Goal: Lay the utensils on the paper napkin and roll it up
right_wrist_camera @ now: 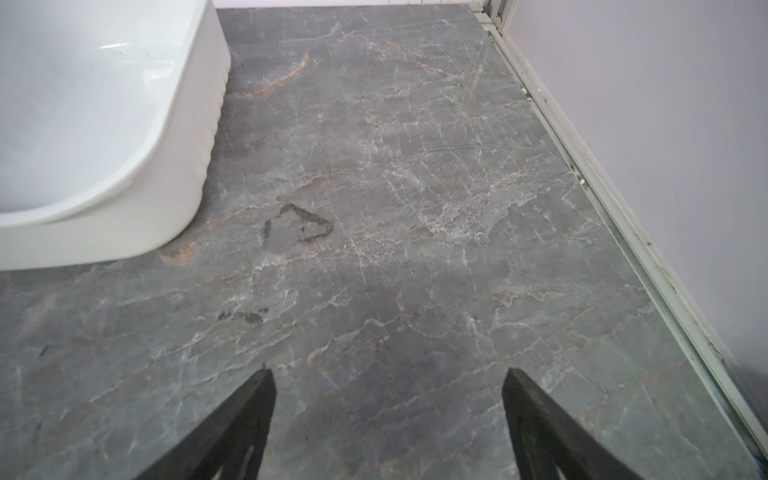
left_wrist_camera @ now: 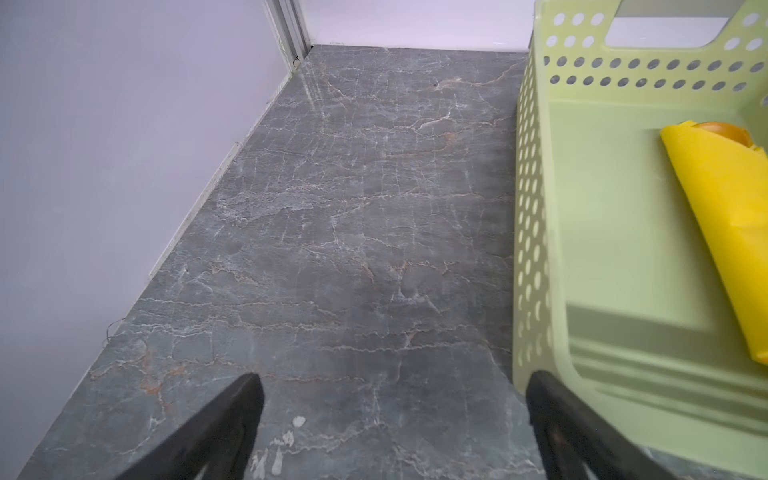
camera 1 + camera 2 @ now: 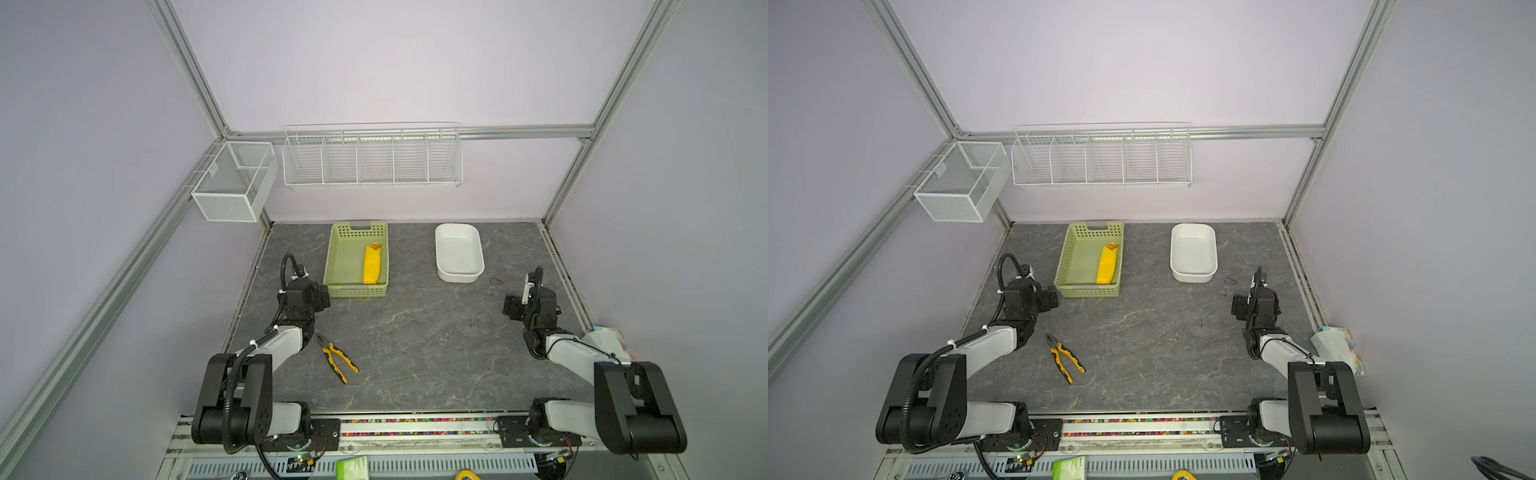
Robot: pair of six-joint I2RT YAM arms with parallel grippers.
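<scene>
Rolled up, the paper napkin (image 3: 371, 266) hides the utensils (image 2: 723, 129) but for an orange tip at its far end. It lies in the green basket (image 3: 356, 291), right side, far-right of the left jaws, spread apart over the bench (image 3: 415, 332). The right jaws, also apart, hover near a white tub (image 3: 457, 276).

My tool (image 2: 392, 376), spread wide, hangs over the counter (image 2: 353, 208); the green basket (image 2: 532, 208) beside it holds the rolled napkin (image 2: 723, 216), an orange utensil (image 2: 723, 129) showing.
</scene>
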